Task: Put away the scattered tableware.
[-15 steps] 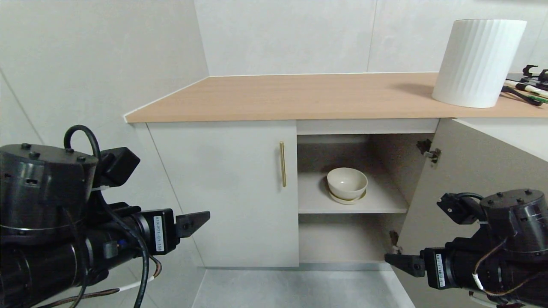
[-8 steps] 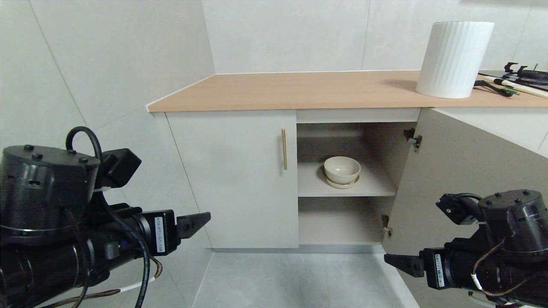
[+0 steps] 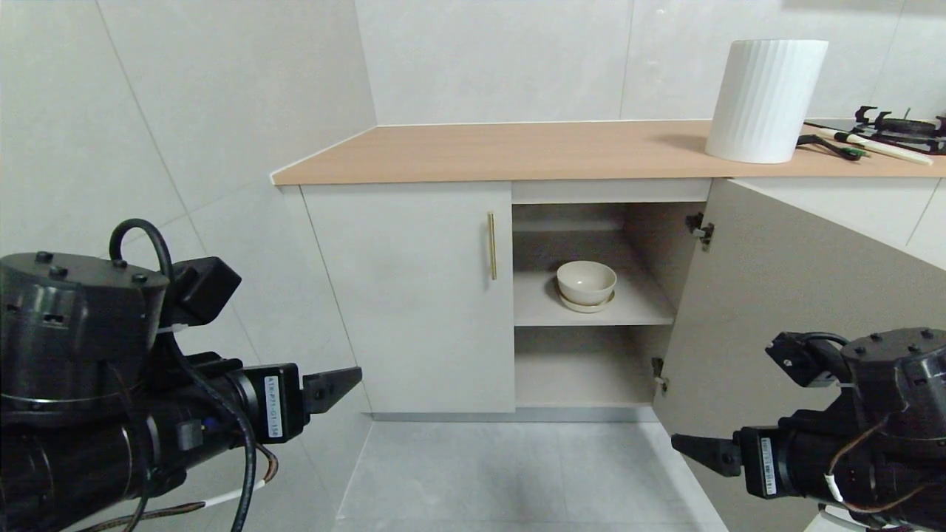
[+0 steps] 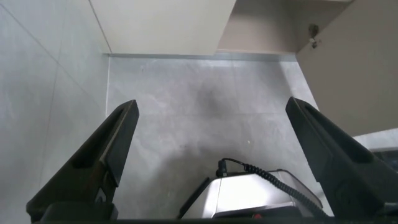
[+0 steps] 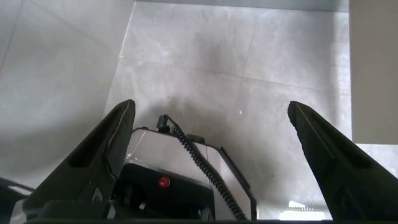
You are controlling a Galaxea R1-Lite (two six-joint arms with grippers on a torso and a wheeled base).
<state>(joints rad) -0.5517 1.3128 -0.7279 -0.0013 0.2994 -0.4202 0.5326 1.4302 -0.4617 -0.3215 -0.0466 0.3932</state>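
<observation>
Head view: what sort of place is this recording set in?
Probably a kitchen. A wooden countertop runs over a pale cabinet against tiled walls, a bowl sits on the cabinet's upper shelf, and what looks like a stove grate shows at the counter's far right.

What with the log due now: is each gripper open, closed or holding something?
Left gripper: open, holding nothing.
Right gripper: open, holding nothing.

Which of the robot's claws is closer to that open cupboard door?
Right. The right claw sits low, just in front of the open cupboard door, by its lower edge. The left claw is off to the other side, in front of the closed door.
</observation>
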